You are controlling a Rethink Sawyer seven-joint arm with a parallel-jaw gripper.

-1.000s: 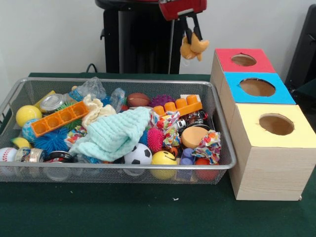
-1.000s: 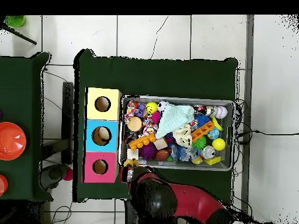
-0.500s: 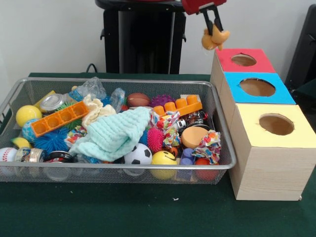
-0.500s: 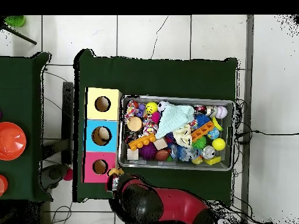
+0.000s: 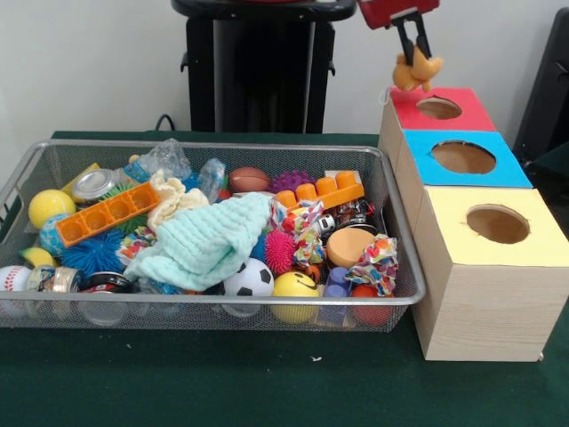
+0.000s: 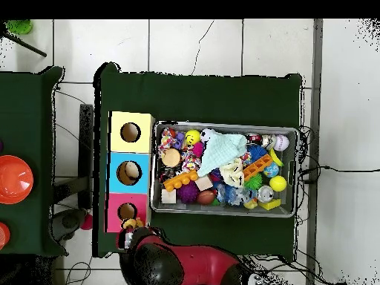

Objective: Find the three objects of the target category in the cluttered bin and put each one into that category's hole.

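My gripper (image 5: 415, 64) hangs from the top edge and is shut on a small yellow-orange soft toy (image 5: 416, 73). It holds the toy in the air just above the far-left edge of the red-topped box (image 5: 440, 108), close to its round hole (image 5: 439, 108). In the overhead view the toy (image 6: 132, 223) sits at the edge of the red box (image 6: 126, 213), with the arm (image 6: 159, 263) below it. The wire mesh bin (image 5: 396, 222) lies left of the boxes, full of balls, cloths, orange blocks and jars. It also shows in the overhead view (image 6: 226, 212).
A blue-topped box (image 5: 463, 157) and a yellow-topped box (image 5: 496, 224) stand in a row in front of the red one, each with a round hole. The black pedestal (image 5: 258, 67) stands behind the bin. A mint cloth (image 5: 209, 240) covers the bin's middle.
My gripper has carried the yellow-orange toy to the right in the front view, from behind the bin's far corner to over the red-topped box.
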